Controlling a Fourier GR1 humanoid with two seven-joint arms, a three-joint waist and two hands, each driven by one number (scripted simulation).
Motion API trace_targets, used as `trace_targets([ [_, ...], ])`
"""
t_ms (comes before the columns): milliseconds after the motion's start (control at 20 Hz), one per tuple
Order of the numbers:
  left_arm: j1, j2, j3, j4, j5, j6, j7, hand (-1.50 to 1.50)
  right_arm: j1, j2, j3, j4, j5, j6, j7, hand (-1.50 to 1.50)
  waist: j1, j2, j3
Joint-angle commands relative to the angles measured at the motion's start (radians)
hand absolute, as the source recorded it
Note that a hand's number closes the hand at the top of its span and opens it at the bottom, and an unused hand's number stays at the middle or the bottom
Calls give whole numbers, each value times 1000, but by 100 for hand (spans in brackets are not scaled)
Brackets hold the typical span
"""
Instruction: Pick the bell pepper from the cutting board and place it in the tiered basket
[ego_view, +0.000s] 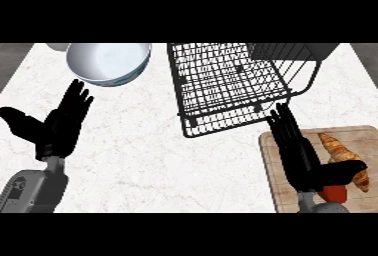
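A red bell pepper (334, 193) lies on the wooden cutting board (365, 136) at the lower right, mostly hidden under my right hand (303, 157). That hand stretches over the board's left part with straight fingers pointing toward the basket; its thumb reaches across just above the pepper. The black wire tiered basket (221, 85) stands at the top centre, its lower tier nearest my fingertips and an upper tier (291, 55) at the top right. My left hand (59, 125) rests open at the left, fingers up, holding nothing.
A croissant (343, 157) lies on the board just right of my right hand. A white bowl (109, 61) sits at the top left beyond my left hand. The marble counter (148, 165) runs between the two arms.
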Motion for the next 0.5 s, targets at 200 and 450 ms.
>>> trace_targets([
  [200, 28, -27, -154, 13, -172, -82, -163, 0, -167, -118, -6, 21, 174, -89, 157, -150, -5, 7, 10],
  [450, 96, -56, -206, -33, -193, -129, -148, 0, -80, -60, -10, 107, 229, -92, 43, -150, -8, 6, 12],
])
